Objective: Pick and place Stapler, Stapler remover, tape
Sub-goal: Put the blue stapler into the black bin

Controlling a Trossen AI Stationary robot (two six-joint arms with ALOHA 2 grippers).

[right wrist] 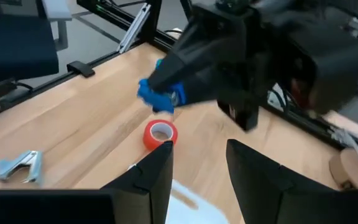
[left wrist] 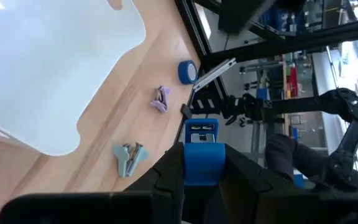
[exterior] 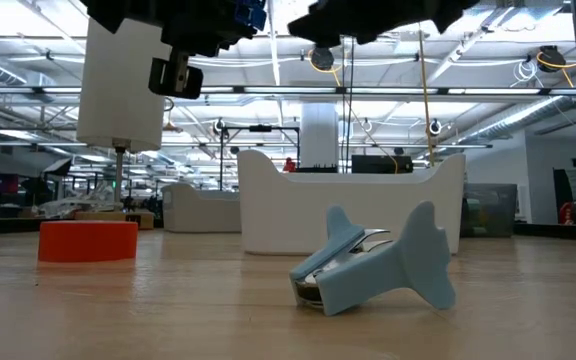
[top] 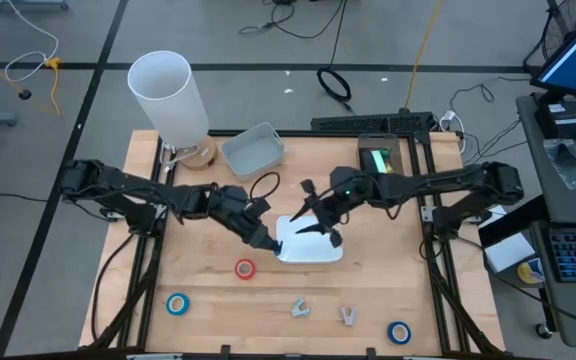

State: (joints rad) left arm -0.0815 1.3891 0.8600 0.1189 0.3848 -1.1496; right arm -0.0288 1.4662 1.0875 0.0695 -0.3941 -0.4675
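My left gripper (top: 266, 240) is shut on a blue stapler (left wrist: 202, 134) and hangs over the left edge of the white tray (top: 313, 250) at the table's middle. My right gripper (right wrist: 199, 149) stands open and empty above the same tray, facing the left gripper. A red tape roll (top: 245, 268) lies flat just near of the tray. Two blue tape rolls (top: 177, 304) (top: 399, 332) lie toward the near corners. Two pale staple removers (top: 299, 309) (top: 348, 316) lie on their sides near the front edge. My left gripper pinches the stapler's blue body (left wrist: 202, 165) between its two fingers. The stapler's metal-topped end (left wrist: 201, 129) sticks out ahead of the fingertips. The fingers slant down from the table's left. The stapler is lifted clear of table and tray.
A tall white cylinder (top: 168, 95), a brown roll (top: 200, 155) and a grey bin (top: 253, 148) stand at the far left. A device with a green light (top: 376, 160) sits at the far right. The two grippers are close together over the tray.
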